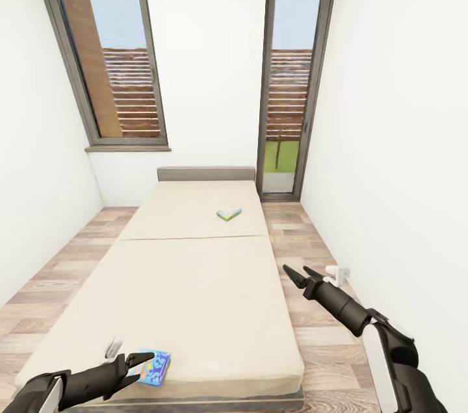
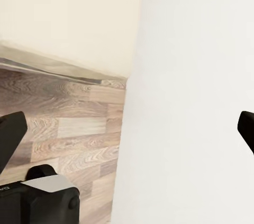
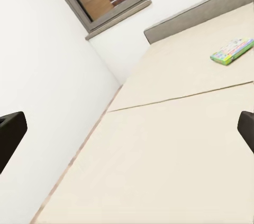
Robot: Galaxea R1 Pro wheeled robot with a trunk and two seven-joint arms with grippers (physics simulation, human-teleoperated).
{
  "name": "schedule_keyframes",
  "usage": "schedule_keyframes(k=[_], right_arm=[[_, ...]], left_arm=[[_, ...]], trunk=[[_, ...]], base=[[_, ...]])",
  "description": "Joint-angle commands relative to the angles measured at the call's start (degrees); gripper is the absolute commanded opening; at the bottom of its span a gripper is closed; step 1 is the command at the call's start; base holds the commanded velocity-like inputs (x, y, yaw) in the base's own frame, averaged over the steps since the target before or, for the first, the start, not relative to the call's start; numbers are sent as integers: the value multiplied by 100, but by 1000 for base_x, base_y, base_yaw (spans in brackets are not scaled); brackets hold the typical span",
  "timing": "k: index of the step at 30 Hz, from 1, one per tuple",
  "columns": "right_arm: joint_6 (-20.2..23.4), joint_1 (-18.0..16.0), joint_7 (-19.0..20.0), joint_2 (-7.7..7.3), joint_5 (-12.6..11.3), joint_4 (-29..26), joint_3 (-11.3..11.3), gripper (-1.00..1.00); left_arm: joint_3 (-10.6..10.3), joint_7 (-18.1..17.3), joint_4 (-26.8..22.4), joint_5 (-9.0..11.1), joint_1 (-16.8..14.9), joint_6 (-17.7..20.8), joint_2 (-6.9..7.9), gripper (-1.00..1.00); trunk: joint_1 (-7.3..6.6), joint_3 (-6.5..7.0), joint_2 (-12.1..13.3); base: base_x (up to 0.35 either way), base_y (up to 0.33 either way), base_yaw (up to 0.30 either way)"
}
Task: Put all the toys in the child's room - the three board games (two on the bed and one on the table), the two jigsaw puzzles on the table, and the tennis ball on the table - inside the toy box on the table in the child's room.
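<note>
Two board games lie on the beige bed [image 1: 195, 283]. A pale one with a green edge [image 1: 229, 213] rests near the grey headboard [image 1: 206, 173] and appears again as the pale board game [image 3: 232, 50]. A blue one with yellow patches [image 1: 158, 369] lies near the middle of the bed's near edge. My left gripper [image 1: 140, 366] hovers open just beside the blue game, its fingers spread wide in the left wrist view [image 2: 127, 134]. Open too, my right gripper [image 1: 296, 272] hangs over the floor off the bed's right side and points across the mattress [image 3: 127, 134]. The table, toy box, jigsaw puzzles and tennis ball are out of view.
White walls close in on both sides of this narrow room. Two tall grey-framed windows [image 1: 107, 49] [image 1: 294, 75] stand behind the bed. Wood-plank floor [image 1: 325, 335] runs along both sides of the bed. A small white camera [image 1: 338, 274] sits on my right wrist.
</note>
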Motion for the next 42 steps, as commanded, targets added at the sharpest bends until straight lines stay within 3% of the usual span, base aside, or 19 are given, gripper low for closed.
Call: schedule_keyframes(k=[1, 8, 17, 29, 33, 36, 41, 42], right_arm=[[243, -6, 15, 15, -39, -52, -14, 100], [955, 1, 45, 33, -45, -175, -16, 100], [1039, 3, 65, 41, -54, -187, -32, 100], [1036, 3, 126, 54, -64, -271, 2, 100], [1065, 3, 309, 171, -99, -413, 284, 100], [1101, 3, 337, 210, -124, -430, 361, 100], [1348, 3, 350, 231, -520, -440, 400, 100], [1422, 3, 350, 228, -691, -441, 396, 100]], left_arm=[[14, 68, 11, 10, -5, -1, -5, 100], [46, 447, 182, 26, -5, -103, -13, 100], [275, 502, 229, 22, -5, -171, -6, 100], [312, 505, 231, 19, -5, -183, -5, 100], [313, 505, 237, 20, -5, -183, -1, 100], [313, 505, 239, 20, -5, -183, -1, 100], [313, 505, 239, 20, -5, -183, 3, 100], [313, 505, 239, 20, -5, -183, 4, 100]], trunk=[[24, -27, -49], [178, -153, -330], [375, -315, -691], [639, -530, -1172], [727, -602, -1332], [793, -656, -1453], [902, -746, -1653], [924, -763, -1693]], base=[[0, 0, 0], [0, 0, 0], [0, 0, 0], [0, 0, 0], [0, 0, 0], [0, 0, 0], [-101, 0, 0], [-130, 0, 0]])
